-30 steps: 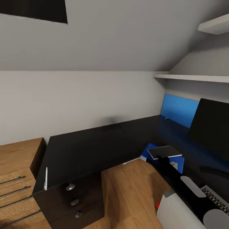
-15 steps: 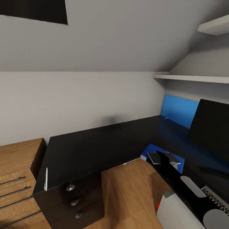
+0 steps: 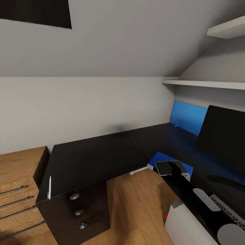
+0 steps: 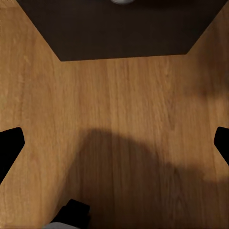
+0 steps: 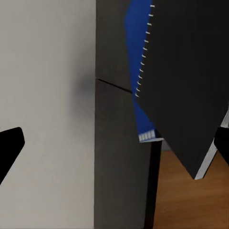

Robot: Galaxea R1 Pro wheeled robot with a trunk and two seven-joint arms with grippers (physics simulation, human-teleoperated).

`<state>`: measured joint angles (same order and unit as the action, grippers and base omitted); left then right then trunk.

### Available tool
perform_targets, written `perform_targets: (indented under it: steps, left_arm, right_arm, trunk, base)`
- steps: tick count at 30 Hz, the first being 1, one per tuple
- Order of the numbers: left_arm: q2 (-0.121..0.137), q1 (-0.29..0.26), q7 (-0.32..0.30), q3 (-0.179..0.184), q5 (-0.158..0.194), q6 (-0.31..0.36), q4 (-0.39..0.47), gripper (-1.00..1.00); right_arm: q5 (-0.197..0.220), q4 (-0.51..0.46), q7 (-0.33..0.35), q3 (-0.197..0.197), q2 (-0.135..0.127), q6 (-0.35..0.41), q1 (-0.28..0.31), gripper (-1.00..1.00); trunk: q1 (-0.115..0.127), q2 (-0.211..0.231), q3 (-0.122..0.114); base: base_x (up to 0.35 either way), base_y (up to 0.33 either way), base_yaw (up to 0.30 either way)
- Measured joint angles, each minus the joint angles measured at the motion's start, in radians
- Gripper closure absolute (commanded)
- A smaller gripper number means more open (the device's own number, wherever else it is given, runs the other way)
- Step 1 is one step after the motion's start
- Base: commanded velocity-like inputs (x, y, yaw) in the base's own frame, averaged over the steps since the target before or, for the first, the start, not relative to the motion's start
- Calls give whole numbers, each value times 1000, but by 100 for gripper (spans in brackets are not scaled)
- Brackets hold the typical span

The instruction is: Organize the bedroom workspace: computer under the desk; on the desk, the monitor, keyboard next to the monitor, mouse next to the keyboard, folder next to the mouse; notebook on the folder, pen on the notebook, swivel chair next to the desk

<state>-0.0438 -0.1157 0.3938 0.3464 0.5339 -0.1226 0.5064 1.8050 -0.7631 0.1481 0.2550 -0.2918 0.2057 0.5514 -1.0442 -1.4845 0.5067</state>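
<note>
Lowered since a second ago: notebook [image 3: 166, 167], now flat on the blue folder [image 3: 156, 159] at the bench [image 3: 92, 160] front edge, lower right of the head view. Long axis roughly left-right, slightly tipped. Right hand [image 3: 175, 167] just over it. Pen [image 3: 49, 188] well apart, lower left.

Left wrist view: left hand [image 4: 114, 143] spread wide above wooden floor [image 4: 114, 95].

Right wrist view: fingers [image 5: 9, 145] parted, clamping nothing. Notebook's long side runs from top to about the middle. Likely to slide off folder and edge if nudged on withdrawal.

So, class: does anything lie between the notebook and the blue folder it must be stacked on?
Nothing visible does. The notebook is directly over the folder at the desk edge, by the right gripper. Whether it already touches the folder cannot be told.
</note>
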Motion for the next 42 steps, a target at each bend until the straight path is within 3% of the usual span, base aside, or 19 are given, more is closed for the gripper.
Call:
perform_targets:
  steps: [20,23,24,26,29,30,32,33,34,36,39,40,41,42]
  left_arm:
    - [0,0,0,0,3,0,0,-100]
    - [0,0,0,0,3,0,0,-100]
    - [0,0,0,0,3,0,0,-100]
    - [0,0,0,0,3,0,0,-100]
    - [0,0,0,0,3,0,0,-100]
    - [0,0,0,0,3,0,0,-100]
    - [0,0,0,0,2,0,0,-100]
    - [0,0,1,0,2,0,0,-100]
    - [0,0,1,0,2,0,0,-100]
    - [1,0,1,0,2,0,0,-100]
    - [1,0,3,0,2,0,0,-100]
    - [1,0,3,0,2,0,0,-100]
    - [1,0,4,-1,2,0,0,-100]
    - [1,0,4,-1,2,0,0,-100]
  right_arm:
    - [-2,-4,-1,6,3,-3,0,-100]
    - [-23,-5,-18,20,9,-5,0,-100]
    - [-49,-8,-36,29,12,-4,0,-100]
    - [-162,-60,-122,54,17,-1,0,-100]
    - [-287,-159,-218,68,18,5,0,-100]
    - [-392,-254,-318,87,20,8,0,-100]
    - [-524,-373,-452,142,31,11,0,-100]
    - [-607,-442,-531,214,39,11,0,-100]
    - [-714,-494,-629,324,65,9,0,-100]
    - [-787,-511,-732,387,110,9,-1,-100]
    - [-908,-486,-971,434,216,11,-1,-100]
    - [-947,-457,-1025,443,253,16,-1,-100]
    - [-1004,-417,-1073,456,307,32,-1,-100]
    - [-1025,-407,-1086,459,327,38,0,-100]
  trunk:
    - [77,140,-63]
    - [88,161,-72]
    - [92,168,-75]
    - [100,182,-82]
    - [111,203,-91]
    - [115,210,-94]
    - [123,224,-100]
    - [127,231,-104]
    - [130,238,-107]
    - [131,238,-107]
    - [131,238,-107]
    - [131,238,-107]
    - [131,238,-107]
    - [131,238,-107]
  base:
    - [0,0,0]
    - [0,0,0]
    - [0,0,0]
    - [0,0,0]
    - [0,0,0]
    - [0,0,0]
    - [0,0,0]
    - [0,0,0]
    - [0,0,0]
    - [0,0,0]
    - [0,0,0]
    - [0,0,0]
    - [0,0,0]
    - [0,0,0]
